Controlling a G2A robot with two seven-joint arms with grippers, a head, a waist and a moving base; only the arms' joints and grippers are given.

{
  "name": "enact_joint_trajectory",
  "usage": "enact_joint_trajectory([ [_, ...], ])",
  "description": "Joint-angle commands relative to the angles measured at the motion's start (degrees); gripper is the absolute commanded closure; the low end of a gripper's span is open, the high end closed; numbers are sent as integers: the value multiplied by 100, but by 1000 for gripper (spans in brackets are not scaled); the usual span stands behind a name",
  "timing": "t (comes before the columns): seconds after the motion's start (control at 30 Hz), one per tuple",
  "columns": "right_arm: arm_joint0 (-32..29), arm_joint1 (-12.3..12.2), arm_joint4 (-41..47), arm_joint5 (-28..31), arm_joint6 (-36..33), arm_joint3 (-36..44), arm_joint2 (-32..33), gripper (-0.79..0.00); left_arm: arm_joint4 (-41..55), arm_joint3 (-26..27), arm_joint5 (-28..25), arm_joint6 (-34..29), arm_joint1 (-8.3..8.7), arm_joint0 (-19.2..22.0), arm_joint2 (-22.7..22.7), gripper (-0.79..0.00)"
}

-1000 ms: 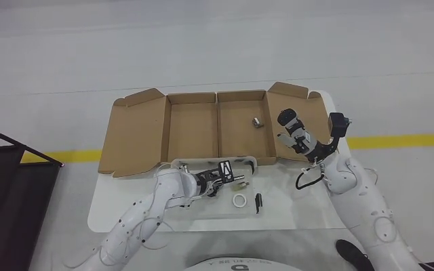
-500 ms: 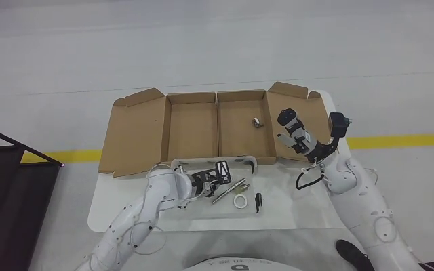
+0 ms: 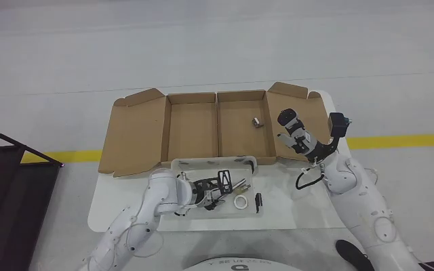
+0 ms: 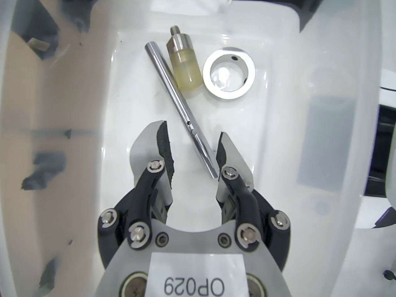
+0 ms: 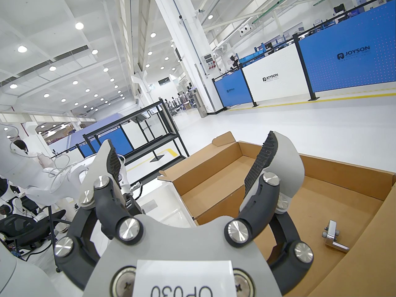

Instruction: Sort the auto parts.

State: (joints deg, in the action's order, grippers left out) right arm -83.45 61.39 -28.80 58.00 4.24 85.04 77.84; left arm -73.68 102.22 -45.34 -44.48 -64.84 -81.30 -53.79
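Observation:
A clear plastic tray (image 3: pixel 182 164) (image 4: pixel 337 63) sits at the near edge of the table and holds loose parts. In it lie a thin steel rod (image 4: pixel 179 106), a yellowish cylinder with a threaded metal end (image 4: pixel 183 64) and a metal ring (image 4: pixel 229 77) (image 3: pixel 239 201). My left gripper (image 4: pixel 191 146) (image 3: pixel 227 184) is open low inside the tray, its fingers on either side of the rod's near end. My right gripper (image 5: pixel 190 162) (image 3: pixel 290 125) hangs open and empty over the right flap of the cardboard box (image 3: pixel 193 132). One small metal bracket (image 3: pixel 257 122) (image 5: pixel 334 236) lies in the box's right compartment.
A small black part (image 3: pixel 258 200) lies at the tray's right end. The box's left compartment (image 3: pixel 193 129) is bare, and its flaps spread out to both sides. A black rack (image 3: pixel 20 169) stands off the table's left.
My left gripper has shifted a little toward the near side of the tray, and the rod now lies between its fingers. The right arm has kept still.

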Motion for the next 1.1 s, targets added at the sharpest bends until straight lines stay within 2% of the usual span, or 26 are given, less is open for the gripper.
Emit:
enact_joint_trajectory([
  [0.0,0,0,0,0,0,0,0,-785,68,-89,41,-17,-12,73,74,-252],
  [0.17,0,0,0,0,0,0,0,-785,214,-277,151,-12,-45,260,233,-166],
  [0.23,0,0,0,0,0,0,0,-785,220,-350,222,-6,-61,343,298,-154],
  [0.6,0,0,0,0,0,0,0,-785,174,-601,368,23,-98,595,565,-209],
  [0.87,0,0,0,0,0,0,0,-785,-77,-617,540,66,-95,696,655,-185],
  [1.07,0,0,0,0,0,0,0,-785,-155,-688,602,88,-102,775,729,-139],
])
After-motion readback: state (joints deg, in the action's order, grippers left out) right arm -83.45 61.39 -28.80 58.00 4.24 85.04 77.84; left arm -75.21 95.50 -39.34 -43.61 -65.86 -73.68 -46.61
